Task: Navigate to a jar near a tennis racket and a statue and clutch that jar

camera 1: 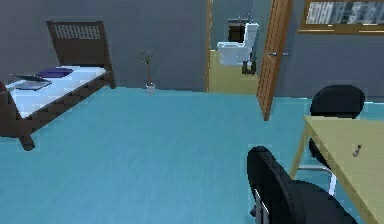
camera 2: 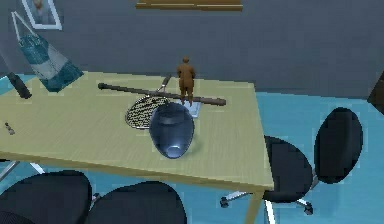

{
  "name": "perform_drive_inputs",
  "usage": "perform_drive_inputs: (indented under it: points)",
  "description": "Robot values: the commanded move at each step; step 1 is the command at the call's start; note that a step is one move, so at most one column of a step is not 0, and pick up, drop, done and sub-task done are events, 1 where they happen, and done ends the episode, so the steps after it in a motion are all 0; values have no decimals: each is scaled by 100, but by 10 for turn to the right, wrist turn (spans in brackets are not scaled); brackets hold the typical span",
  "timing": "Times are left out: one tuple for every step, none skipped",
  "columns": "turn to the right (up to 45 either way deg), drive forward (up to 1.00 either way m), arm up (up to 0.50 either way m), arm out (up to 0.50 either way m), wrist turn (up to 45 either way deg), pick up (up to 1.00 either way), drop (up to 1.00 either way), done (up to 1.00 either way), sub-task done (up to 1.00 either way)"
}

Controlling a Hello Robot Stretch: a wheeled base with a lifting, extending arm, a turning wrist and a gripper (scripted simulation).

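- Now jar (camera 2: 171, 130) stands upright on desk (camera 2: 70, 135), approx mid-top.
- Tennis racket (camera 2: 143, 110) lies flat just beside it; statue (camera 2: 186, 80) upright nr both, by dark rod (camera 2: 120, 90).
- Jaws: state can't be told.

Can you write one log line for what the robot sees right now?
stage: at table | jar: standing on table | tennis racket: flat, just behind jar | statue: upright, beyond racket
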Motion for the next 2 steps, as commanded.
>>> perform_drive_inputs:
  points:
    - [0,0,50,0,0,0,0,0,0]
    - [0,0,38,0,0,0,0,0,0]
